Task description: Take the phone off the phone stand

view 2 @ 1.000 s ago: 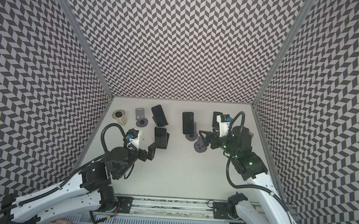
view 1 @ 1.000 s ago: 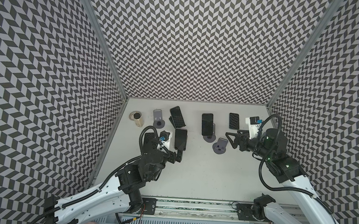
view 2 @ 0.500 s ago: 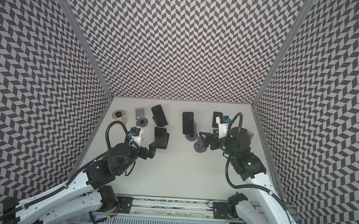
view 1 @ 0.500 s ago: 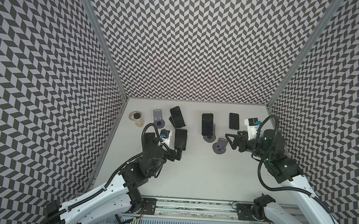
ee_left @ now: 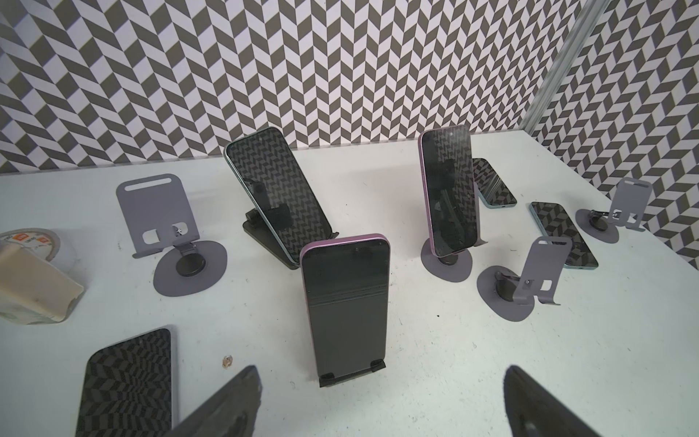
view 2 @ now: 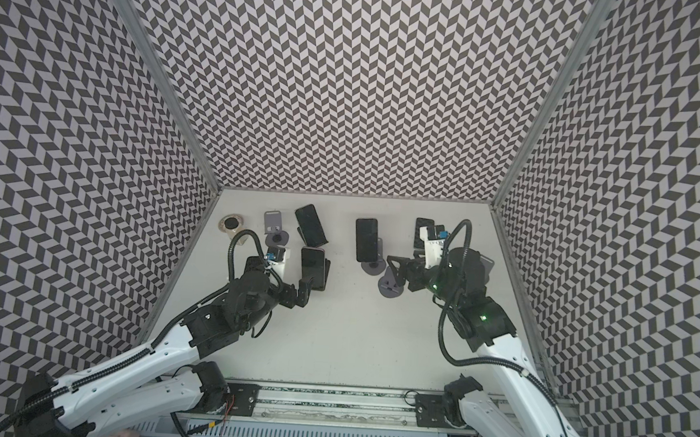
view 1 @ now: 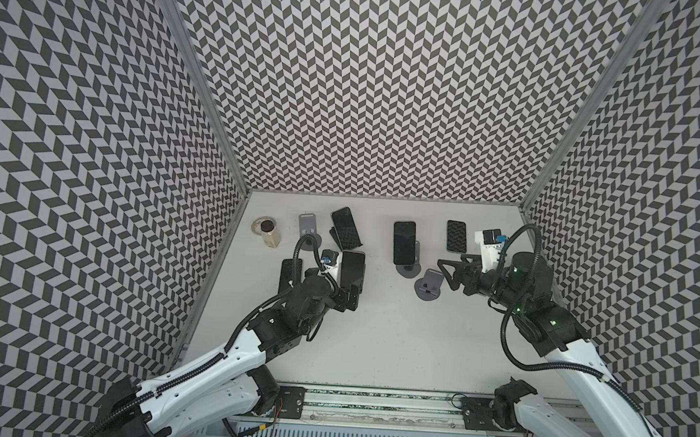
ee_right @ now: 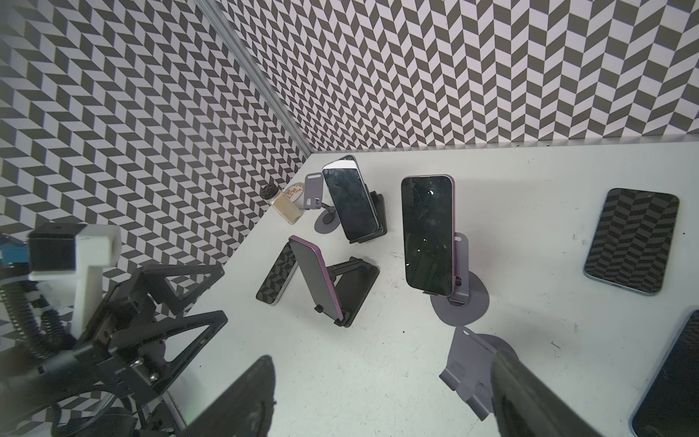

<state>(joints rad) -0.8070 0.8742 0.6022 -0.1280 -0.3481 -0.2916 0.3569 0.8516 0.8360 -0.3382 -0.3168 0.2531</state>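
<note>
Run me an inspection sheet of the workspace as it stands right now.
Surface: white tabletop, lightly scuffed.
Job's things: purple-edged phone propped on black folding stand; teal-edged phone and purple-cased phone also on stands.
Clutter: three empty grey metal stands; three flat-lying phones; beige jar; tape roll.
Grippers: left pincer open, before the purple-edged phone; right pincer open, by an empty stand.
Cables: black corrugated cables loop at both wrists; no snag seen.
Surroundings: chevron-patterned walls on three sides.
</note>
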